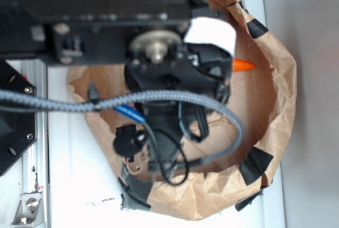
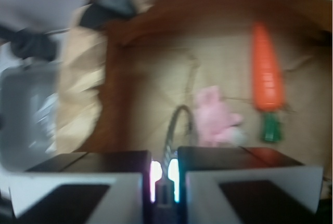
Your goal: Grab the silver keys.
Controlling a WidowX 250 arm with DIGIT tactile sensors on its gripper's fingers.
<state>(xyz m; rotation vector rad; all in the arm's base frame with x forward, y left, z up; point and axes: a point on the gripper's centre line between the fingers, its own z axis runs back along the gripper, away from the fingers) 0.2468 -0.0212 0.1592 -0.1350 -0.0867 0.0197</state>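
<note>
Step in hand: we judged the grasp on the silver keys point(image 2: 178, 116) to be made, or all but made, with the lift out of the bin not yet clearly done.

- Wrist view: the gripper point(image 2: 165, 178) had its jaws drawn narrow, only a thin slot between them. In that slot we saw a dark sliver flanked by two bright glints. A thin grey loop, which we took for the key ring, arched up out of the gap. We read this as the jaws pinching the bunch. The view was blurred, so the keys themselves could not be made out.
- The loop lay just beside the pink plush bunny point(image 2: 214, 116). The orange carrot point(image 2: 268, 70) sat well apart, off to the right of that view. Neither touched the jaws.
- Exterior view: the arm point(image 1: 159, 80) reached over the brown paper bin point(image 1: 280, 106), wrist pointed down into it. It hid the jaws, the keys and the bunny; only the carrot's tip showed past it.

Next move, in our judgement: a straight rise with the pinch kept firm. The hold seems to be on thin metal and could slip.
</note>
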